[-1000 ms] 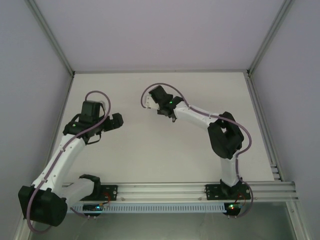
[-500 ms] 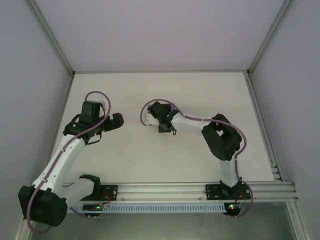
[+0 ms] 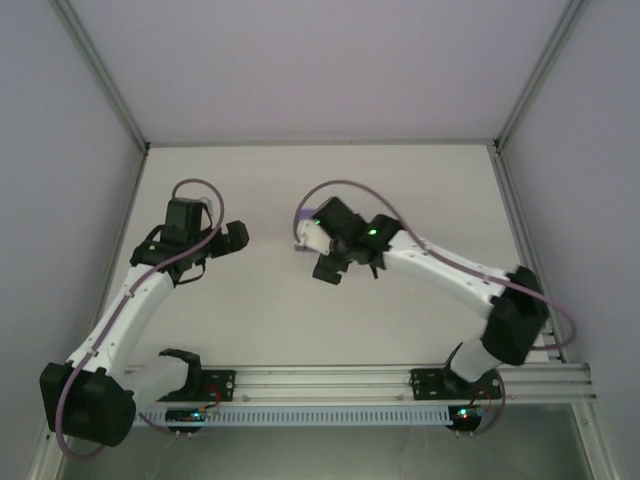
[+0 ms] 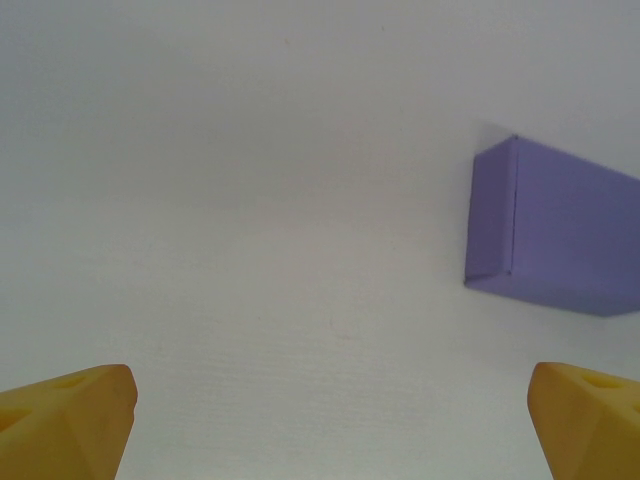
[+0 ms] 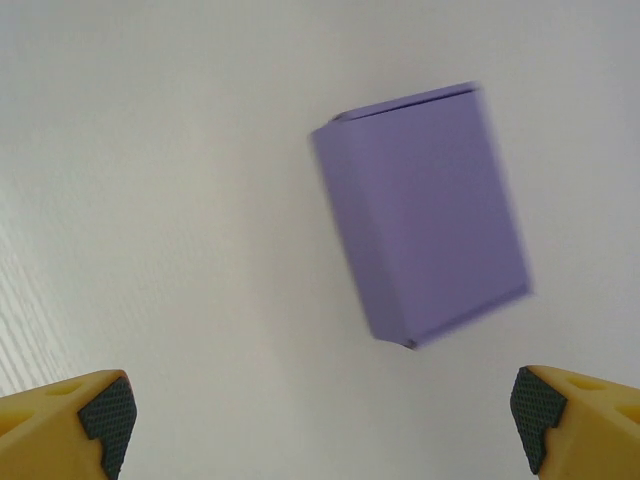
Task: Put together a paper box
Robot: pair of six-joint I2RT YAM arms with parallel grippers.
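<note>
Right end effector (image 5: 320, 428) stands with its jaws wide apart; in its wrist view the two yellow fingertips (image 5: 92, 420) with dark pads sit at the bottom corners, and nothing is between them. Beyond the tips, free of both, lies the paper box (image 5: 425, 215), a closed lavender rectangular box resting flat on the white bench (image 5: 150, 150). It is turned a little askew to the fingers, and its edges are slightly blurred in this view.

Left end effector (image 4: 325, 420) is likewise spread wide and holds nothing, its plain yellow fingertips (image 4: 65, 420) at the lower corners of its wrist view. From there the paper box (image 4: 550, 230) shows at the right edge, partly cut off by the frame, with one short end face and one long face visible, well apart from those tips.

Seen from above, the bench (image 3: 420, 180) is white, and the box's place is near its middle, to the right of the left arm, where the right arm's wrist reaches in.
</note>
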